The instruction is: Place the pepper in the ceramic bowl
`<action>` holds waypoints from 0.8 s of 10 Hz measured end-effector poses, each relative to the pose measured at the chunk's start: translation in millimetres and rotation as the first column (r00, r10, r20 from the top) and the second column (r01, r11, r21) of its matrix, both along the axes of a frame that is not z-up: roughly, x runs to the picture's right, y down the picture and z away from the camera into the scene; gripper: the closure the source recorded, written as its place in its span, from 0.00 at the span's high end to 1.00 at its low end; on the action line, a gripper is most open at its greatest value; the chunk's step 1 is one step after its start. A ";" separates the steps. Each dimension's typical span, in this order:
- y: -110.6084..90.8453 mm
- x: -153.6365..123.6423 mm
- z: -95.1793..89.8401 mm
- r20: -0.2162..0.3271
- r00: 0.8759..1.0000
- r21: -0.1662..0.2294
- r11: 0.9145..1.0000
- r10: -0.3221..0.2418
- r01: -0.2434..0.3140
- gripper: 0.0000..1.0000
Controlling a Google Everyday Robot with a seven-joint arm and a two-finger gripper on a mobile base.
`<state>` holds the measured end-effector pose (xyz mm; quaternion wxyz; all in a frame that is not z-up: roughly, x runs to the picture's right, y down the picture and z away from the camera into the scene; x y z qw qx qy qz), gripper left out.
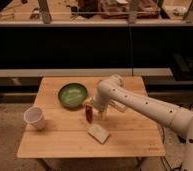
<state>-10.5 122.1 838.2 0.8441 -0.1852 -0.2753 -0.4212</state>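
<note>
Above table [60, 142], gripper [93, 110] near pepper [90, 115] beside ceramic bowl [72, 95]

Arm: white jointed robot arm [140, 102] reaching in from the lower right, stretching leftward.
Wrist: white rounded wrist joint [107, 92] bending downward.
Gripper: white two-finger gripper [93, 111] hanging low beneath the wrist, at the arm's left end, pointing down.
Jaws: standing spread wide.

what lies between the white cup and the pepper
Only bare wooden tabletop lies between the white cup and the pepper, as the camera view shows. The hand is above the table near the pepper, beside the ceramic bowl.
</note>
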 end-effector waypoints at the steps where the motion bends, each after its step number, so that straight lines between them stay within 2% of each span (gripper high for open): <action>1: -1.5 -0.5 1.7 0.039 0.991 0.027 0.992 -0.125 0.124 0.80; 2: -0.4 -2.0 4.0 0.053 0.979 0.031 0.981 -0.194 0.193 0.80; 3: 2.1 -3.6 7.0 0.046 0.970 0.026 0.971 -0.238 0.237 0.80; 4: 4.3 -7.3 10.9 0.022 0.957 0.023 0.957 -0.289 0.289 0.80; 6: 8.6 -10.4 15.8 -0.026 0.944 0.033 0.944 -0.328 0.329 0.80; 8: 13.9 -13.1 20.8 -0.042 0.942 0.064 0.940 -0.333 0.335 0.80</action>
